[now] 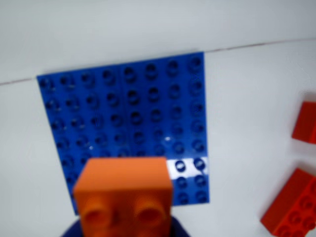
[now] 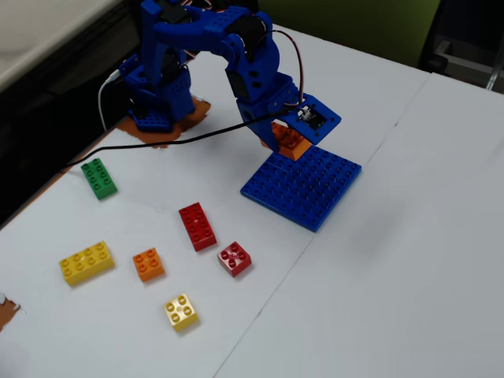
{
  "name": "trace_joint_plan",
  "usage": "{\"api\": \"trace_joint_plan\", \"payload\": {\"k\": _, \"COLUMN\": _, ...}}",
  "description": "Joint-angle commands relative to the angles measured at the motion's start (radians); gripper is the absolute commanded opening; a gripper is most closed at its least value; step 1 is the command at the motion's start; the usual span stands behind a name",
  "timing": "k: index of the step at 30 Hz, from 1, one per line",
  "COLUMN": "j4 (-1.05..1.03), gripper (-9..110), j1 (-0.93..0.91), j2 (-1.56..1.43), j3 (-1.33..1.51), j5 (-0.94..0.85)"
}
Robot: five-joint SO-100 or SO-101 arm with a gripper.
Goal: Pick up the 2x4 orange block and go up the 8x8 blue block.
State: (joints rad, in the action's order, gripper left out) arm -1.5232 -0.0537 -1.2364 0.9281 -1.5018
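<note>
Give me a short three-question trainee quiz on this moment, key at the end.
1. True or false: the gripper holds the 2x4 orange block above the 8x8 blue block.
2. In the fixed view, which loose brick lies nearest the baseplate: A green brick, B red oblong brick, C yellow oblong brick?
3. What colour are the bricks at the wrist view's right edge?

Key: 1 true; 2 B; 3 red.

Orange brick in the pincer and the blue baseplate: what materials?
2x4 orange block: looks like moulded plastic, smooth, slightly satin; crisp edges, round studs. 8x8 blue block: likely the same plastic, glossier; a white glare patch sits near its corner in the wrist view.
</note>
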Motion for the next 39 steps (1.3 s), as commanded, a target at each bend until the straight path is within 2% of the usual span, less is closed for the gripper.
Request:
{"api": "trace_joint_plan", "payload": {"k": 1, "j4": -0.015, "gripper": 0, "j1": 0.009, "j2": -0.011, "j3": -0.058, "j5": -0.011}}
{"api": "trace_joint_plan", "payload": {"k": 39, "j4": -0.028, "gripper": 0, "j1": -0.011, "j2": 0.023, "j3": -0.066, "j5": -0.071}}
